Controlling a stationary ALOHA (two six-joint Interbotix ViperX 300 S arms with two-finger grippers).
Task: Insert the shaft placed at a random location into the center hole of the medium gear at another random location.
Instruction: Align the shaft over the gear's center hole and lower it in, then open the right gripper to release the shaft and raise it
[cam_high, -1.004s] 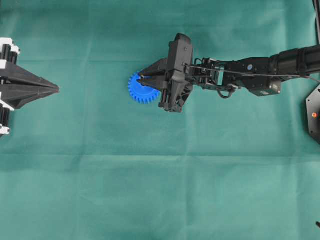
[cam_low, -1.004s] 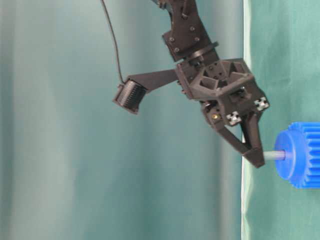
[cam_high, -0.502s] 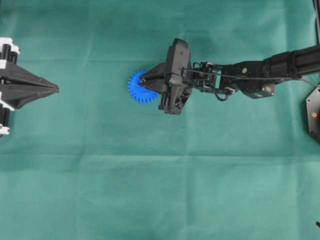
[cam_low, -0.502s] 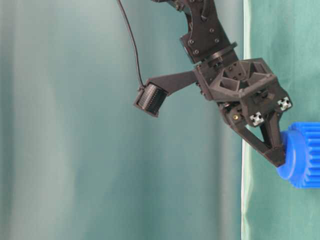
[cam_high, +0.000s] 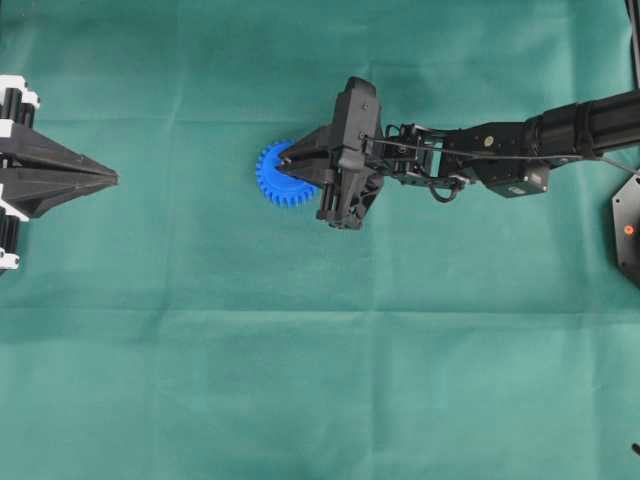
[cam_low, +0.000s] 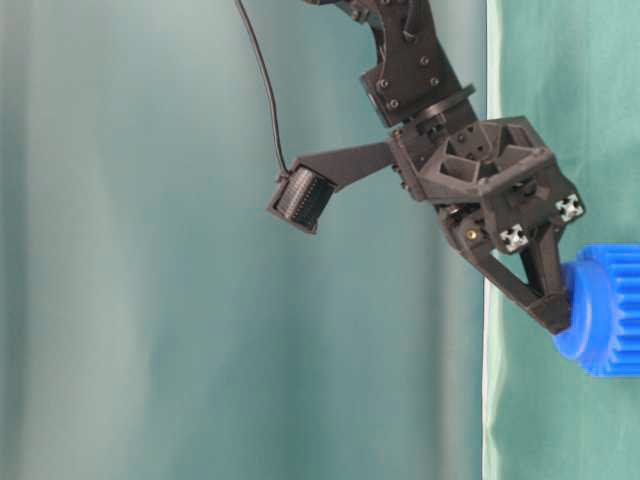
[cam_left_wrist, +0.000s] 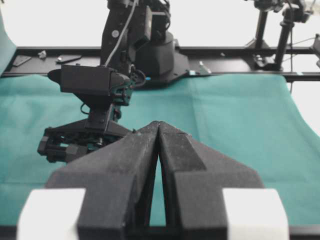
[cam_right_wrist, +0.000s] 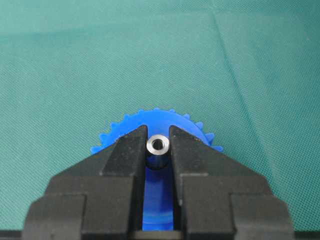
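The right gripper (cam_right_wrist: 158, 150) pinched the shaft (cam_right_wrist: 158, 145) upright between its fingertips, directly over the middle of the gear (cam_high: 283, 175), its tips down at the hub. The gear lay on the green cloth (cam_high: 300, 350), at about 11 o'clock from the table's middle. The left gripper (cam_high: 105, 178) rested at 9 o'clock, jaws together, empty

A creased green cloth (cam_high: 300, 380) covers the table, with a black frame (cam_left_wrist: 240, 52) behind under bright light.
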